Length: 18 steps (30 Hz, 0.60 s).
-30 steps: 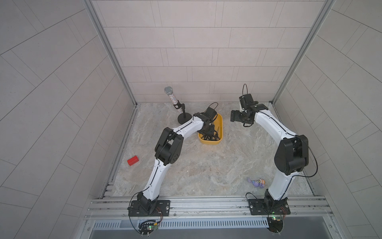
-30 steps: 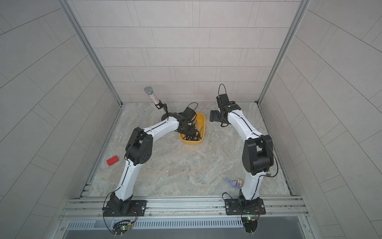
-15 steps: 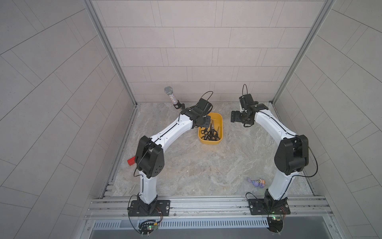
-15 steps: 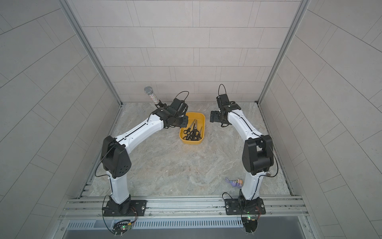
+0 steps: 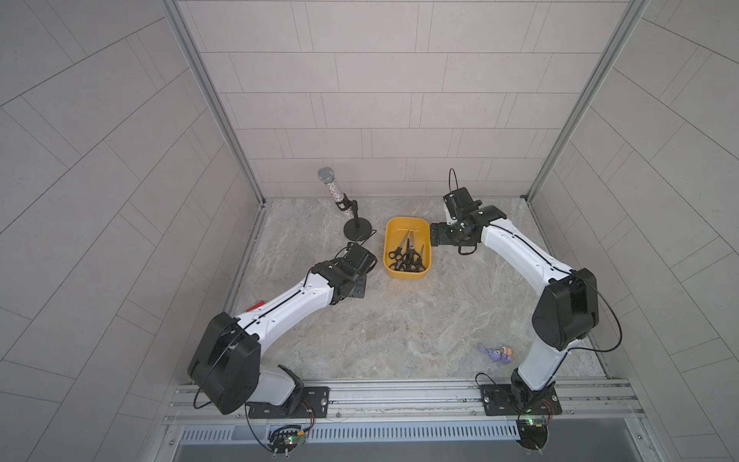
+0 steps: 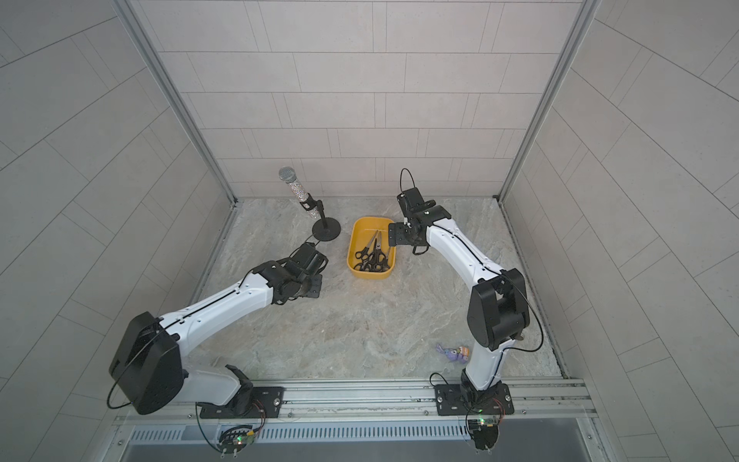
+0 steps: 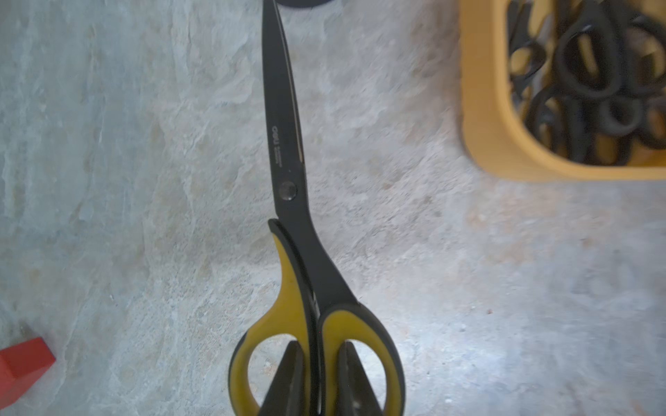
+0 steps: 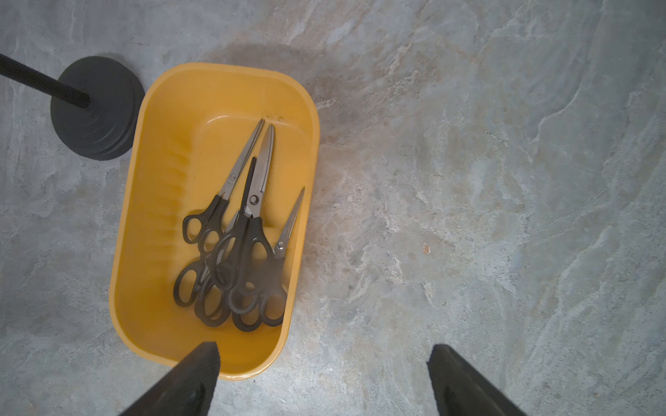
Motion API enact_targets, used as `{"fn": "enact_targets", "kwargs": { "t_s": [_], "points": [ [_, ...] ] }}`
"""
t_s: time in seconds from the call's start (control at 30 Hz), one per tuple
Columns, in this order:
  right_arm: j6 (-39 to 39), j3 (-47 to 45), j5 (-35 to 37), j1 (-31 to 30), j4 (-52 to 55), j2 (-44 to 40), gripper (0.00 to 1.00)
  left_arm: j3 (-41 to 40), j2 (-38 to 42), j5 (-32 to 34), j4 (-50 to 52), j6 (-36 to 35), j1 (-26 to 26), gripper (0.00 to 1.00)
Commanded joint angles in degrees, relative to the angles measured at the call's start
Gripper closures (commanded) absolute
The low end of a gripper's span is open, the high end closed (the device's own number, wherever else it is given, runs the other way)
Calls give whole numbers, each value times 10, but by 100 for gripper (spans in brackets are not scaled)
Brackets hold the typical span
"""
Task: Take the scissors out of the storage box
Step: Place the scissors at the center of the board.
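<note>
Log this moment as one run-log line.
left gripper: shut on yellow-handled scissors, outside storage box | right gripper: open, empty, by box rim | black-handled scissors: in box

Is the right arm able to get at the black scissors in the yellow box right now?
Probably yes: the right claw hangs open beside the lidless storage box, and nothing covers the black-handled scissors.

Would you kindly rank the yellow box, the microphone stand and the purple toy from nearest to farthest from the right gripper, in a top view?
From the right gripper, in a top view:
1. Yellow box, right beside it.
2. Microphone stand, beyond the box, toward the rear.
3. Purple toy, far off on the gripper's own side, toward the front.
</note>
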State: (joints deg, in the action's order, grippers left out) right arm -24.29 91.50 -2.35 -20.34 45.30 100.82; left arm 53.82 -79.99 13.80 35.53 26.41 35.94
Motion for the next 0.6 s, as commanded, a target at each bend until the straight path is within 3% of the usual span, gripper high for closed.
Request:
{"fn": "enact_targets", "kwargs": {
  "t_s": [0.0,0.23,0.57],
  "points": [
    [-4,15,10,-11,24,-7,5,-51,21,24,-42,30,-5,100],
    [-4,13,4,-19,28,0,5,-136,20,21,-111,49,-17,100],
    [-1,25,7,-25,35,9,5,-185,-2,6,-156,62,-39,100]
  ]
}}
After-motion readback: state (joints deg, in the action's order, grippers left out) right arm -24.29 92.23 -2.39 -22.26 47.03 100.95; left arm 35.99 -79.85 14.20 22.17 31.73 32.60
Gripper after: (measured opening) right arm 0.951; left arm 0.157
